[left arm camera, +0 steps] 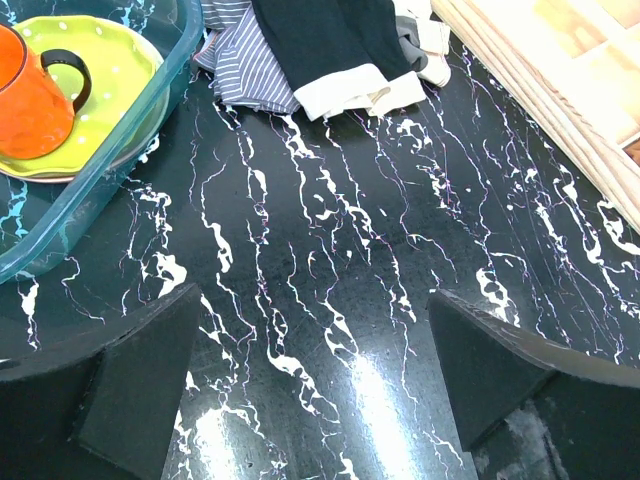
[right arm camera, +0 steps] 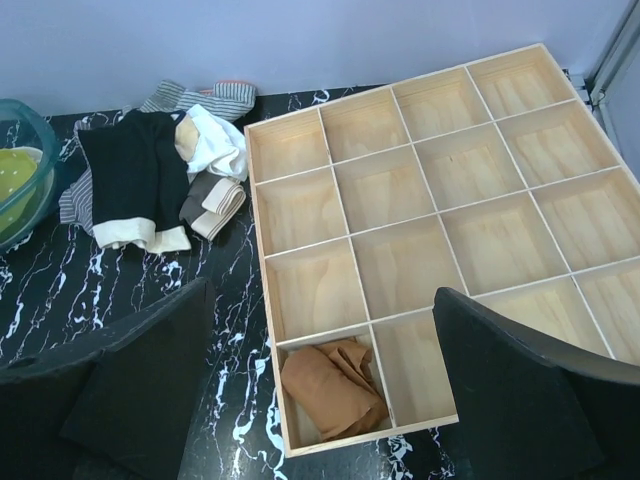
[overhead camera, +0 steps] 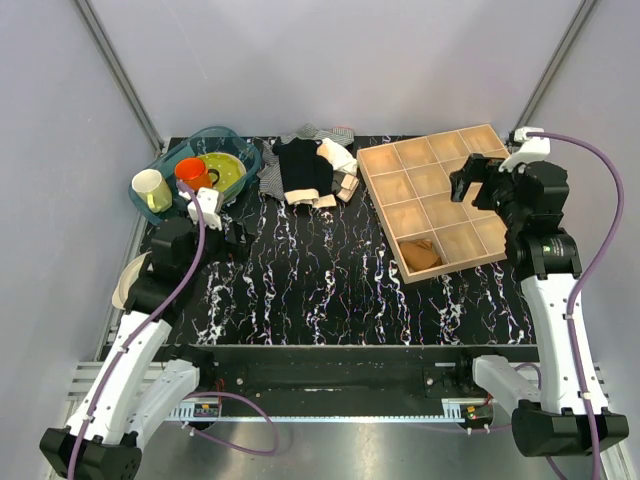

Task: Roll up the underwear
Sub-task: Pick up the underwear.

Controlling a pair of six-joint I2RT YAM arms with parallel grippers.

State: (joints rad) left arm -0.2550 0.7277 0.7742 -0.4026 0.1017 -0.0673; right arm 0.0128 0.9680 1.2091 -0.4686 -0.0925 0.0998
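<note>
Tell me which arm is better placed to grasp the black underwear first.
Left. The left gripper is open, faces the underwear and is nearer to it. The right gripper, also open, hangs over the wooden tray, farther away.

A robot lab test cell: plain grey wall panels, aluminium frame posts, black marble-patterned table.

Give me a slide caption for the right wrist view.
Open right fingers hover over a wooden tray holding one tan bundle; the black underwear lies unrolled beside it.

Black marbled table — underwear, striped cloth; wooden tray; blue tub.
</note>
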